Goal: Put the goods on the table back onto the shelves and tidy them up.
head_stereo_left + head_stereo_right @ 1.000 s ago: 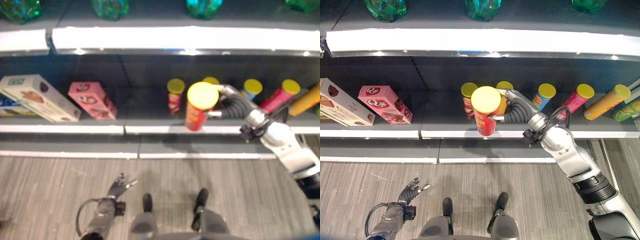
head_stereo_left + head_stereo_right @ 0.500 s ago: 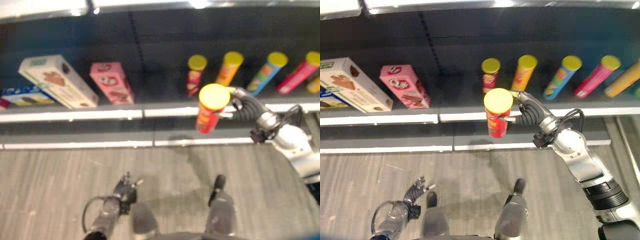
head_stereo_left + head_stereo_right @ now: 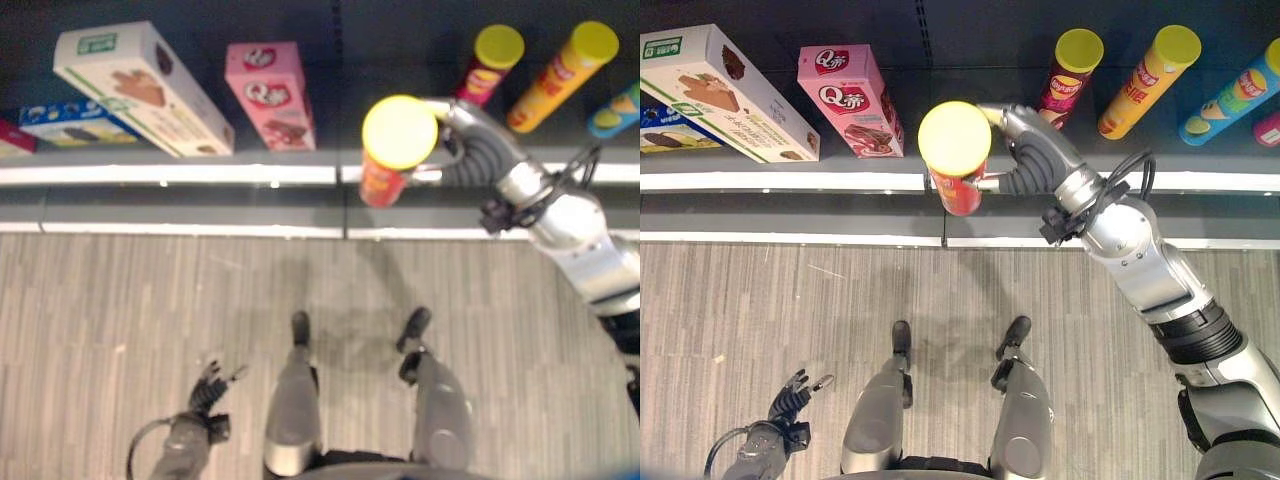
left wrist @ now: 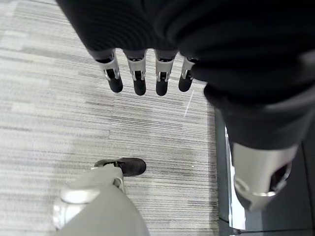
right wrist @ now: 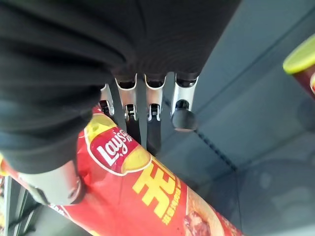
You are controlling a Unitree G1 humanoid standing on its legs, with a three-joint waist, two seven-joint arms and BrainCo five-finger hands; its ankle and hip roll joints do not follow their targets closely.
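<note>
My right hand (image 3: 1035,160) is shut on a red chip can with a yellow lid (image 3: 955,150). It holds the can upright in front of the shelf's edge (image 3: 790,182), between the pink box (image 3: 850,100) and a dark red can (image 3: 1070,70). In the right wrist view the fingers (image 5: 152,113) wrap round the red can (image 5: 147,196). My left hand (image 3: 790,392) hangs low over the floor, and its fingers (image 4: 138,73) are straight and hold nothing.
On the shelf lie a white box (image 3: 725,95) and a blue box (image 3: 665,135) at the left. An orange can (image 3: 1145,75) and a blue can (image 3: 1230,95) stand at the right. Grey plank floor (image 3: 760,310) lies below.
The whole picture has tipped down toward the floor. Against the shelf, my right hand has carried the red can to the left, from the standing cans toward the pink box.
</note>
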